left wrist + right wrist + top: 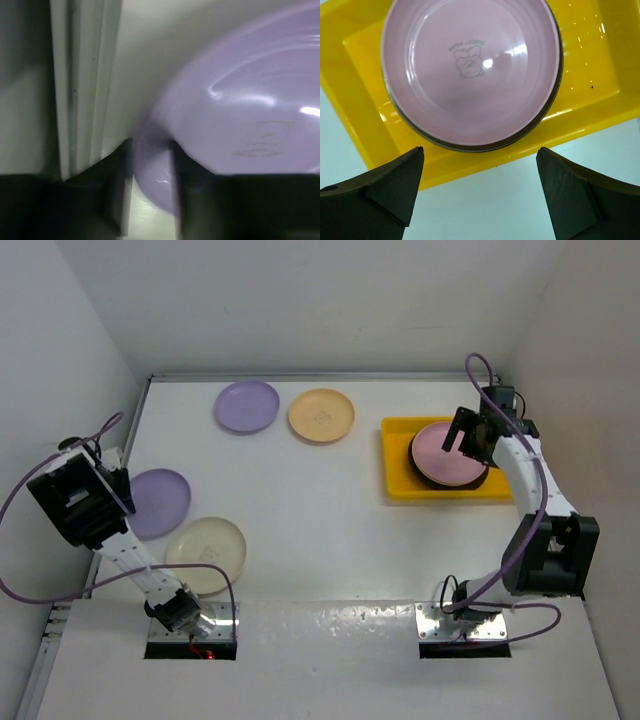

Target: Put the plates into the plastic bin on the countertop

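Note:
A lilac plate (160, 502) lies at the left of the countertop (330, 530), with a cream plate (207, 553) just in front of it. My left gripper (125, 502) is at this lilac plate's left edge. In the blurred left wrist view its jaws stand partly apart, straddling the lilac rim (155, 170). A second lilac plate (246, 406) and a yellow-tan plate (321, 415) lie at the back. In the yellow plastic bin (395, 485) a pink plate (470, 65) rests on a dark-rimmed one (470, 146). Above the stack's right side my right gripper (465, 435) hangs open and empty.
A raised edge rail (75, 85) runs close beside the left gripper, with the wall just beyond it. The bin's near wall (485, 160) lies in front of the right gripper (479, 150). White walls enclose the back and both sides of the countertop.

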Tool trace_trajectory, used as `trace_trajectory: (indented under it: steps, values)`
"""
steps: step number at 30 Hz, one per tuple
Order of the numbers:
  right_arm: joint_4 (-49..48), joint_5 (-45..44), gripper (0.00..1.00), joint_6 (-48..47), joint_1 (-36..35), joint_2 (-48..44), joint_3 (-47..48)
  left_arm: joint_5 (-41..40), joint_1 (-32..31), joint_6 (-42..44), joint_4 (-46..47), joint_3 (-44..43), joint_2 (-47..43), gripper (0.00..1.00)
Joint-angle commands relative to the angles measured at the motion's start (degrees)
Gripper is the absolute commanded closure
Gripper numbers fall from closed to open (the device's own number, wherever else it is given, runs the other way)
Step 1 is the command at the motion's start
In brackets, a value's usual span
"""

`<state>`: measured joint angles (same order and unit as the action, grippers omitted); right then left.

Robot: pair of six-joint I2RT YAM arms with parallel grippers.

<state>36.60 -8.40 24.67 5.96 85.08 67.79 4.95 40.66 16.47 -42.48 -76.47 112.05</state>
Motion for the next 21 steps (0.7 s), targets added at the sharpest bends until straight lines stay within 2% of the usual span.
trace_trajectory:
  steps: [1, 4, 8, 10, 11, 12, 13, 18, 21]
  values:
    - [1.72, -3.19, 0.08, -1.72, -3.57, -4.20, 2.61, 6.20, 0.47, 3.74, 0.30, 0.97, 0.36, 0.69]
    - [1.81, -4.95, 0.11, -2.25, -8.76, -6.40, 1.73, 11.29, 0.47, 4.27, -1.80, 0.36, 0.36, 1.00]
    - [1.63, -6.19, 0.17, -3.04, -16.23, -6.86, 1.20, 20.43, -3.21, 4.98, -3.66, -2.28, -3.67, 1.00]
    - [0.94, -4.88, 0.19, -4.18, -22.37, -5.55, 2.25, 25.09, -8.30, 3.58, -3.66, -5.43, -7.61, 1.00]
    - [0.93, -4.69, 0.19, -4.36, -23.70, -4.67, 2.69, 26.06, -10.50, 2.61, -3.66, -6.93, -8.77, 1.00]
    - [0.76, -3.47, 0.19, -4.36, -27.97, -4.14, 4.18, 26.60, -12.95, 1.99, -3.66, -10.42, -9.74, 1.00]
    - [0.32, -2.85, 0.19, -4.36, -29.32, -1.61, 6.37, 27.30, -17.94, 1.38, -3.66, -12.20, -10.53, 1.00]
    - [-2.93, 1.98, 0.09, -4.54, -38.97, 5.35, 14.81, 28.35, -33.59, -1.00, -3.66, -19.76, -13.17, 1.00]
    - [-4.51, 3.03, 0.08, -3.66, -41.54, 9.56, 20.26, 28.36, -38.28, -1.52, -4.19, -20.38, -13.70, 1.00]
